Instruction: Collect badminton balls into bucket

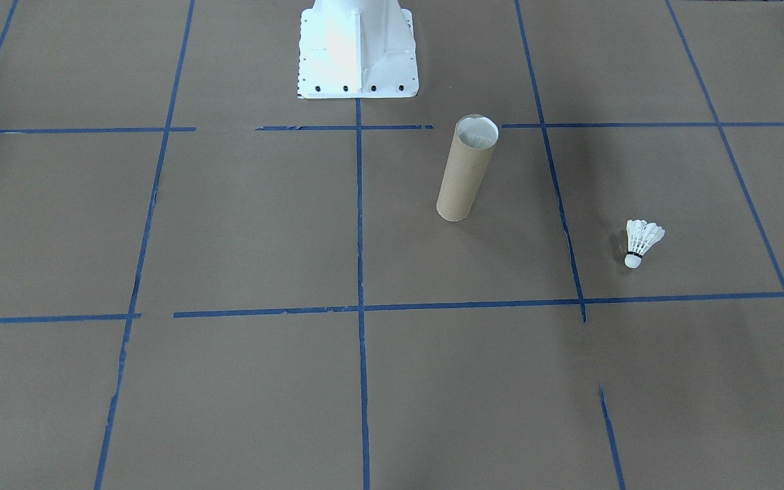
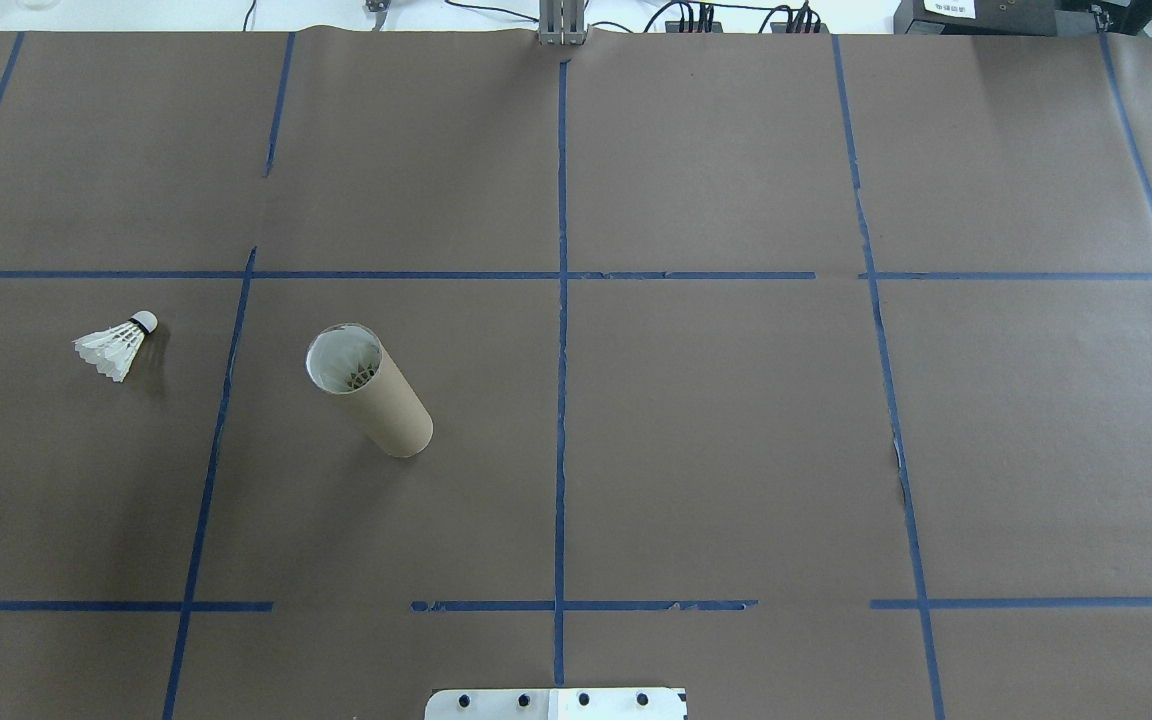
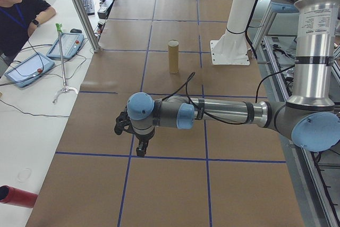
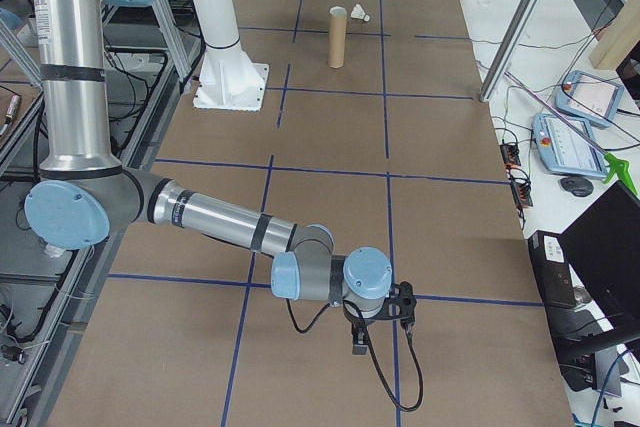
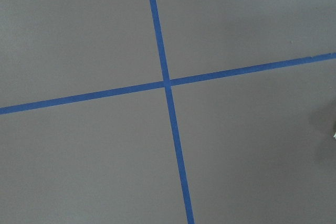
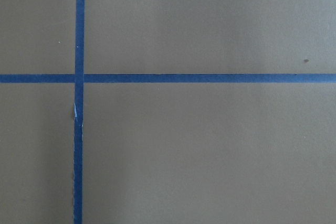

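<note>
A: Where are the grippers?
B: The left gripper [image 3: 139, 144] hangs over bare table [image 2: 716, 420], seen only from the side, so I cannot tell whether its fingers are apart or together. Same for the right gripper [image 4: 385, 322], well apart from everything.
A: And the shuttlecock?
B: One of the badminton balls [image 2: 116, 344] lies on its side on the robot's left, near the bucket [image 2: 369, 390] but not touching it.
A: How would you take it?
B: With the left arm, I'd judge: pinch near the cork, not the feathers, then drop it cork-down through the round mouth.
A: Anything inside already?
B: The bucket stands upright; the overhead view shows feathers within, seemingly a shuttlecock.
</note>
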You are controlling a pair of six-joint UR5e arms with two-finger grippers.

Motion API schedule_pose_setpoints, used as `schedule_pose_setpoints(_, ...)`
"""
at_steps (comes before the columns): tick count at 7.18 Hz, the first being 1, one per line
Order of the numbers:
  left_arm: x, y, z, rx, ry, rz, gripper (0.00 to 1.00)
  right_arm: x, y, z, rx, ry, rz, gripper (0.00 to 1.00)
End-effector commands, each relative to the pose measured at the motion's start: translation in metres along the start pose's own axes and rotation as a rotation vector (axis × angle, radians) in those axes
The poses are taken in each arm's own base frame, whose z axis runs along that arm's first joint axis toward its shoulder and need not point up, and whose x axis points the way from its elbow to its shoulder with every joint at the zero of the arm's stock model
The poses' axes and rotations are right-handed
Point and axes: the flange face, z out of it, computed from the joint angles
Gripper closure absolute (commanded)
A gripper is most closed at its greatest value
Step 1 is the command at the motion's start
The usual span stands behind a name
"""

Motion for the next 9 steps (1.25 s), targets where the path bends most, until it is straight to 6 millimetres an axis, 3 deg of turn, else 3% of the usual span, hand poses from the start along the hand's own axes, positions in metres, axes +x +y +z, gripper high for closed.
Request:
schedule_pose_setpoints(1,0.006,-0.007,-0.005,0.012,-0.001,0.01,0.0,0.0,0.0,0.0,0.0,0.0,0.0,0.0)
schedule_pose_setpoints(4,0.02,-0.031,-0.021,0.048,-0.005,0.054,0.0,0.0,0.0,0.0,0.0,0.0,0.0,0.0)
schedule_pose_setpoints(5,0.035,-0.061,-0.038,0.084,-0.01,0.093,0.0,0.0,0.0,-0.001,0.001,0.0,-0.001,0.0)
schedule_pose_setpoints(6,0.036,-0.092,-0.044,0.109,-0.039,0.123,0.0,0.0,0.0,0.0,0.0,0.0,0.0,0.0)
schedule_pose_setpoints(7,0.041,-0.096,-0.048,0.149,-0.03,0.085,0.0,0.0,0.0,0.0,0.0,0.0,0.0,0.0)
schedule_pose_setpoints(8,0.045,-0.095,-0.049,0.242,-0.01,-0.075,0.0,0.0,0.0,0.0,0.0,0.0,0.0,0.0)
schedule_pose_setpoints(9,0.046,-0.076,-0.023,0.31,0.031,-0.141,0.0,0.0,0.0,0.0,0.0,0.0,0.0,0.0)
